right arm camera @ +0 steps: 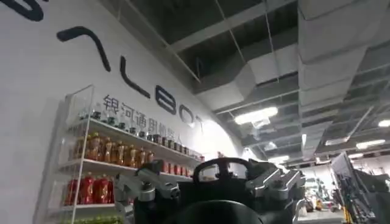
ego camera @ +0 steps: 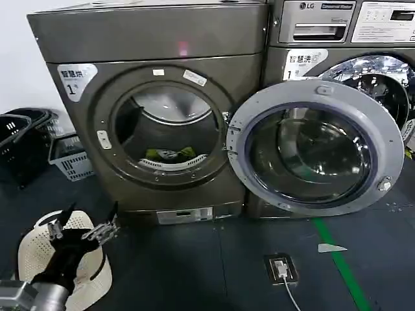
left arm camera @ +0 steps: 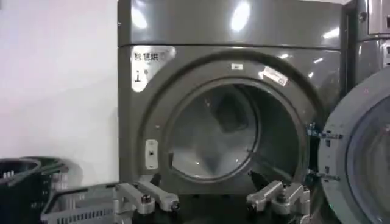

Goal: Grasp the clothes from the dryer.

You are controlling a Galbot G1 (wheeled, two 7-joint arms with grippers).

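Note:
The dryer (ego camera: pixel 155 39) is a dark bronze-grey front loader with a white sticker marked 1. Its round door (ego camera: pixel 318 149) is swung open to the right. The clothes (ego camera: pixel 170 154), a small yellow-green bundle with dark and white bits, lie at the bottom of the drum. My left gripper (ego camera: pixel 83 228) hangs low at the front left, well short of the porthole, open and empty. In the left wrist view the left gripper (left arm camera: pixel 210 204) faces the dryer (left arm camera: pixel 231 30) and its open drum. My right gripper (right arm camera: pixel 210 189) points up at the ceiling, open and holding nothing.
An LG machine (ego camera: pixel 337 26) stands right of the dryer, behind the open door. Black baskets (ego camera: pixel 23 139) and a grey basket (ego camera: pixel 70 155) sit at the left wall. A white perforated hamper (ego camera: pixel 39 259) lies under my left arm. A floor socket with cable (ego camera: pixel 281 267) lies ahead.

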